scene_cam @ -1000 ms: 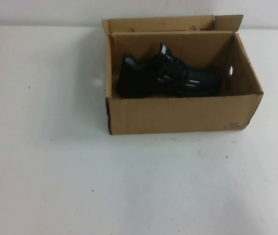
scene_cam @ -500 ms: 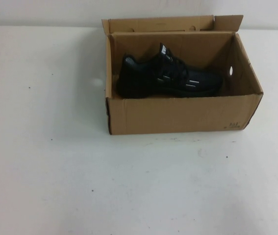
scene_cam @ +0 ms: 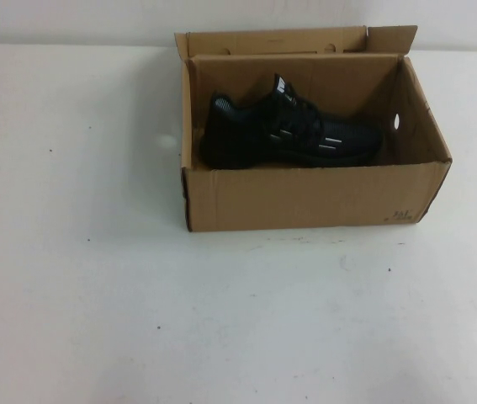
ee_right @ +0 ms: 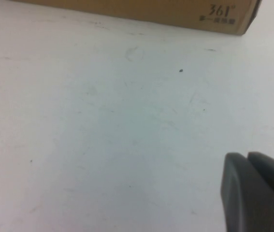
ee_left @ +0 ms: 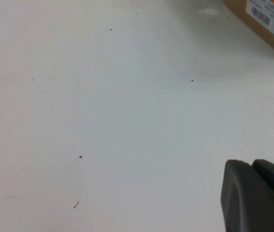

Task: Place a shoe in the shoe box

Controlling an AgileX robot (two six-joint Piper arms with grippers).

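Item one: an all-black lace-up sneaker [scene_cam: 288, 135] with a ridged black sole and small white marks on its side and tongue. It lay on its sole inside the box, toe toward the end wall with the hole, heel near the opposite end wall.

Item two: a brown corrugated cardboard rectangular shoe box [scene_cam: 305, 198], top open, rear flaps standing upright, a small round hole in its right end wall. A white barcode label showed on one outer wall in the left wrist view, printed numerals on another in the right wrist view.

Item three: a white matte bench [scene_cam: 137, 303], lightly speckled and scuffed.

Item four: left end effector [ee_left: 252, 166], dark, smooth, fingers pressed together, empty, low over bare bench, well apart from the box.

Item five: right end effector [ee_right: 249, 157], same make, fingers together, empty, over bare bench well in front of the box.
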